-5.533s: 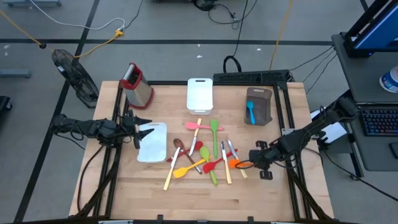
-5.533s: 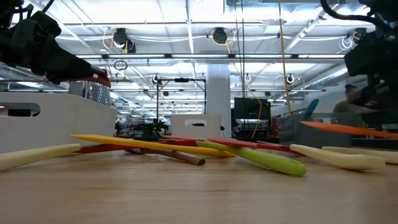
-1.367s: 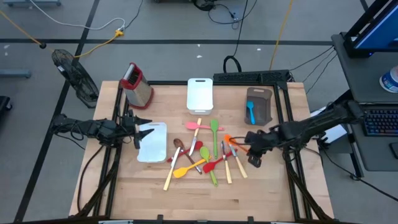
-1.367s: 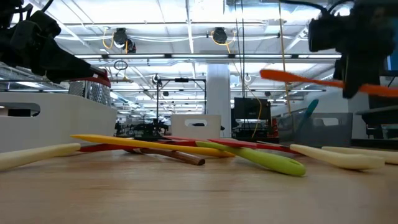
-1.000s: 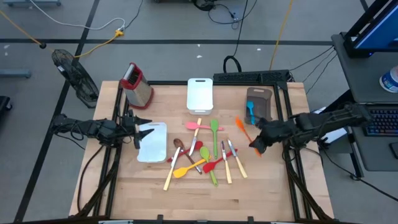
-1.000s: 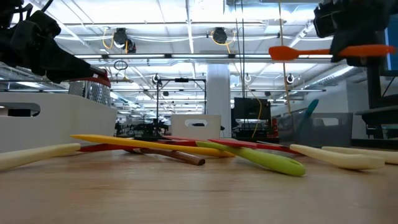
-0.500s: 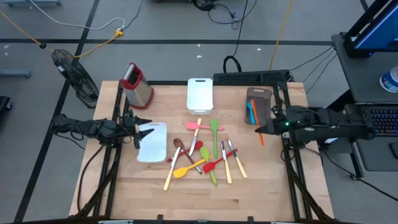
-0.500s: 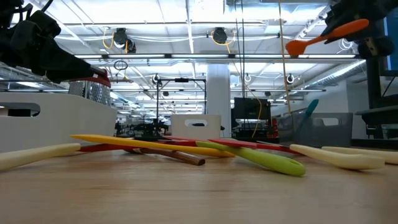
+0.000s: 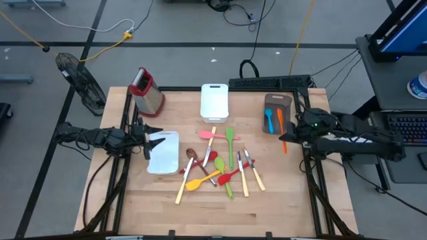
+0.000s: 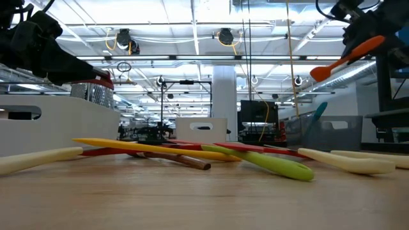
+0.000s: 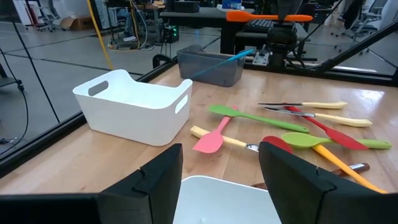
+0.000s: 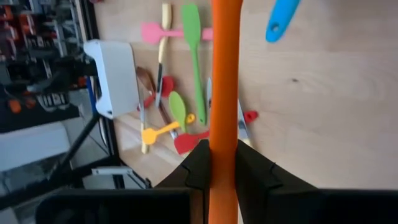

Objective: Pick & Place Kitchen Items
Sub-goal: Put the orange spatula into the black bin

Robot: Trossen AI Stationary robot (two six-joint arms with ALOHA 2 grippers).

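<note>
One camera looks straight down on the whole table, one sits low looking across it, and each wrist camera looks close along its arm; all see the pile of utensils.

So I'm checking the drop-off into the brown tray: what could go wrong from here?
The orange spatula lies partly over the brown tray's edge in the right gripper, so it may tip out on release. It could also land across the blue spatula already inside and rest unevenly.

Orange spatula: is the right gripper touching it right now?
Touching. The right wrist view shows the right gripper with both fingers pressed against the orange spatula.
</note>
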